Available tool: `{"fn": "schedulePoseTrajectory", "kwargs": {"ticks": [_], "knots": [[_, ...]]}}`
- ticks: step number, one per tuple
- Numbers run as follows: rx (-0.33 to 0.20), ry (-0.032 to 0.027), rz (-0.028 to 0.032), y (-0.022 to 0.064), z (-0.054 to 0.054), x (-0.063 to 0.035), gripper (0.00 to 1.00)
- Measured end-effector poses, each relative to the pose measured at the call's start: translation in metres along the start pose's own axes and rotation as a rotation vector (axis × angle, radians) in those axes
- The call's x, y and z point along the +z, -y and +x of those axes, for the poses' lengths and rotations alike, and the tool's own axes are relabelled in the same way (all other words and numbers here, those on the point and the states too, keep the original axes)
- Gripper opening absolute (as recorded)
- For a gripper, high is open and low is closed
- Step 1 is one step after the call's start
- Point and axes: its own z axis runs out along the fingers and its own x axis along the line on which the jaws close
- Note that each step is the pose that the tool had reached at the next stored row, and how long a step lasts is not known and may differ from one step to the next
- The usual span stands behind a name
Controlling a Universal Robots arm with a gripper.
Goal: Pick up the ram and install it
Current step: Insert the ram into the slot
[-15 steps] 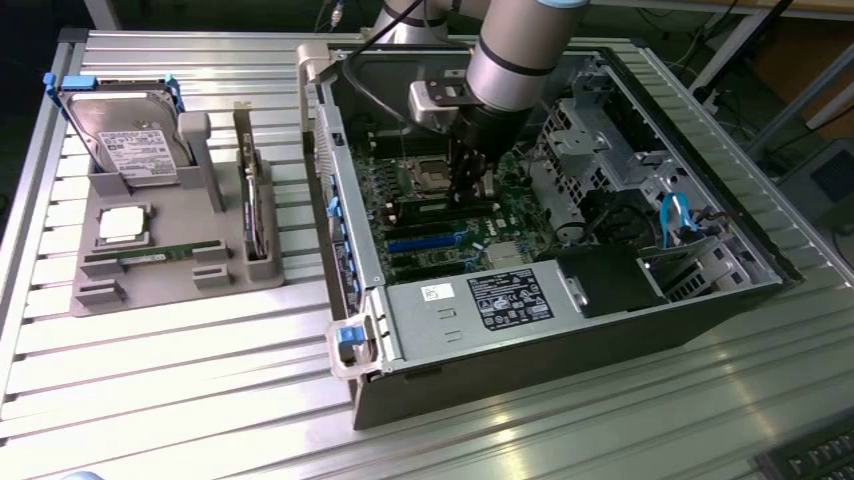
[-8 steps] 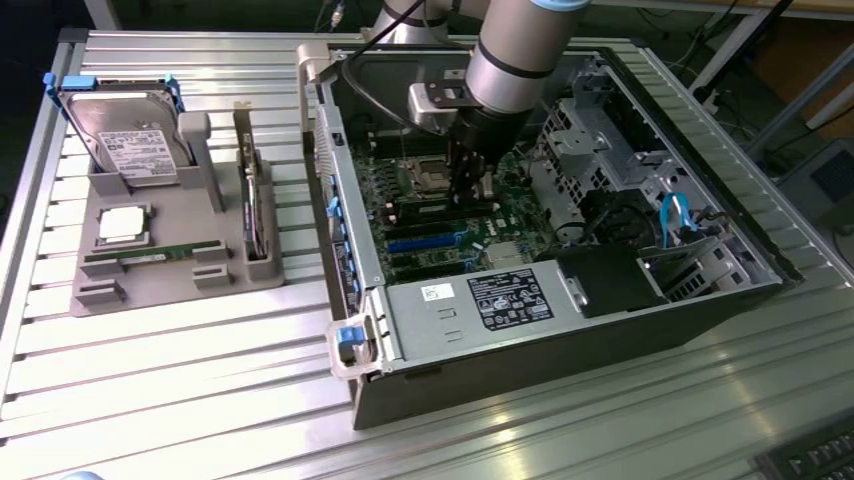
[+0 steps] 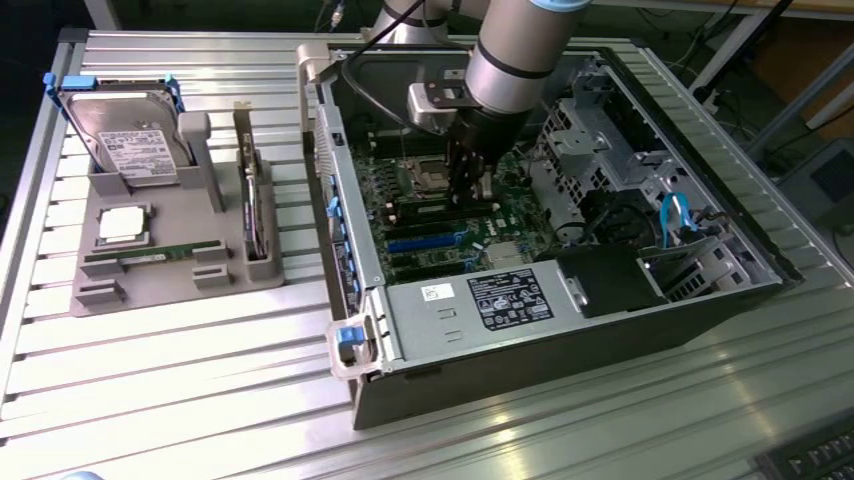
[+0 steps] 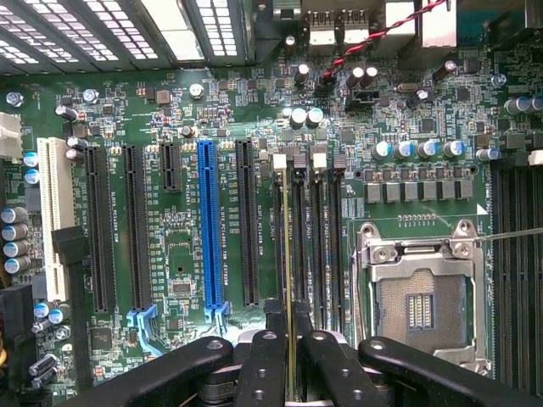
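My gripper [image 3: 470, 188] reaches down into the open computer case, over the motherboard [image 3: 441, 215] beside the processor socket [image 3: 430, 172]. In the wrist view the gripper [image 4: 290, 373] is shut on the ram [image 4: 288, 271], seen edge-on as a thin greenish-yellow strip between the two black fingers [image 4: 261, 369]. The ram runs along the leftmost of the black memory slots [image 4: 307, 246], lined up with it. Whether it sits fully in the slot I cannot tell. A second, similar ram stick [image 3: 140, 256] lies on the grey holder outside the case.
The grey holder [image 3: 174, 285] at the exterior view's left carries a hard drive [image 3: 127, 135] and a silver processor chip [image 3: 123, 222]. Inside the case are a blue expansion slot [image 4: 209, 229], the empty processor socket [image 4: 420, 297], drive cages [image 3: 601, 130] and cables [image 3: 674, 215].
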Motion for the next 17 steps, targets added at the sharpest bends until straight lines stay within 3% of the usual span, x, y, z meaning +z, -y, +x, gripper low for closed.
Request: {"fn": "schedulePoseTrajectory", "kwargs": {"ticks": [17], "knots": [[-0.006, -0.0002, -0.0001, 0.0005, -0.0005, 0.0003, 0.14]]}}
